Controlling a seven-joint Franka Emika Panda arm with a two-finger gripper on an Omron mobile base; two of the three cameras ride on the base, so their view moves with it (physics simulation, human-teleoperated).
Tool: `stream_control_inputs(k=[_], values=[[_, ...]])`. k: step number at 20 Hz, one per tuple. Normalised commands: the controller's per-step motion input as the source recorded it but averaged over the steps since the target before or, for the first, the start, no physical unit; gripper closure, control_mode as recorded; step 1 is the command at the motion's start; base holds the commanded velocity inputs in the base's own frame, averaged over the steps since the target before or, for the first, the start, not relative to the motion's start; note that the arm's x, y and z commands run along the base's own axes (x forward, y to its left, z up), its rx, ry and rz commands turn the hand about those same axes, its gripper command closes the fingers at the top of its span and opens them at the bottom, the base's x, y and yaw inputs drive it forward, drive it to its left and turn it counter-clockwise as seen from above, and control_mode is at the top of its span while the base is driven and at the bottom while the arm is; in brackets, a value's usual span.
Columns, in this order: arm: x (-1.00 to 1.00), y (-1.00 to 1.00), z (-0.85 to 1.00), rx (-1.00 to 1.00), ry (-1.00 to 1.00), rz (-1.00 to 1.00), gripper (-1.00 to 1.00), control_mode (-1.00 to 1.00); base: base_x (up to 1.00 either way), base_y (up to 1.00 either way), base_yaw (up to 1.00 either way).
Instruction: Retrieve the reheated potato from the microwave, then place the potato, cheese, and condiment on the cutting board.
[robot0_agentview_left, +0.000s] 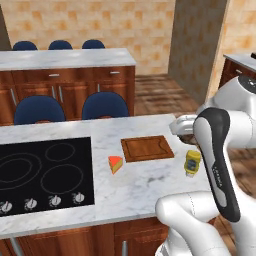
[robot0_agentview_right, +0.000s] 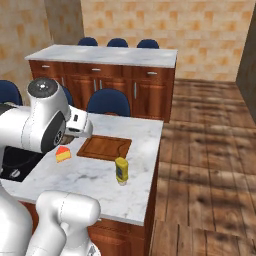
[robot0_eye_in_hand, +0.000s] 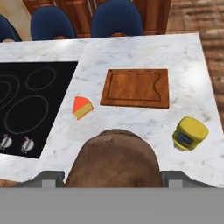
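Note:
My gripper (robot0_eye_in_hand: 113, 178) is shut on the potato (robot0_eye_in_hand: 114, 159), a rough brown lump between the two fingertips (robot0_eye_in_hand: 48, 177). It hangs above the near part of the island counter. In the left base view the hand (robot0_agentview_left: 184, 131) hovers over the counter's right end, just right of the cutting board (robot0_agentview_left: 147, 148). That reddish wooden board (robot0_eye_in_hand: 136, 87) lies bare. The cheese (robot0_eye_in_hand: 82, 107) wedge sits on the marble to the board's left. The yellow condiment (robot0_eye_in_hand: 190, 134) bottle stands upright near the counter's right edge. The microwave is out of view.
A black glass cooktop (robot0_agentview_left: 45, 170) with knobs fills the counter's left part. Blue chairs (robot0_agentview_left: 104, 106) stand behind the island, and a second marble counter (robot0_agentview_right: 105, 54) lies beyond them. The counter's right edge (robot0_agentview_right: 152, 170) drops to wooden floor.

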Motion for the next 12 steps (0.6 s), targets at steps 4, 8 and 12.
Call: stream_control_inputs(k=[4, 8, 12], values=[[0.72, 0.15, -0.11, -0.03, 0.12, 0.0, 1.0, -1.0, 0.0, 0.0, 0.0], [0.87, 0.21, -0.15, -0.05, 0.18, 0.0, 1.0, -1.0, 0.0, 0.0, 0.0], [0.83, 0.23, -0.26, -0.09, 0.22, 0.0, 1.0, -1.0, 0.0, 0.0, 0.0]])
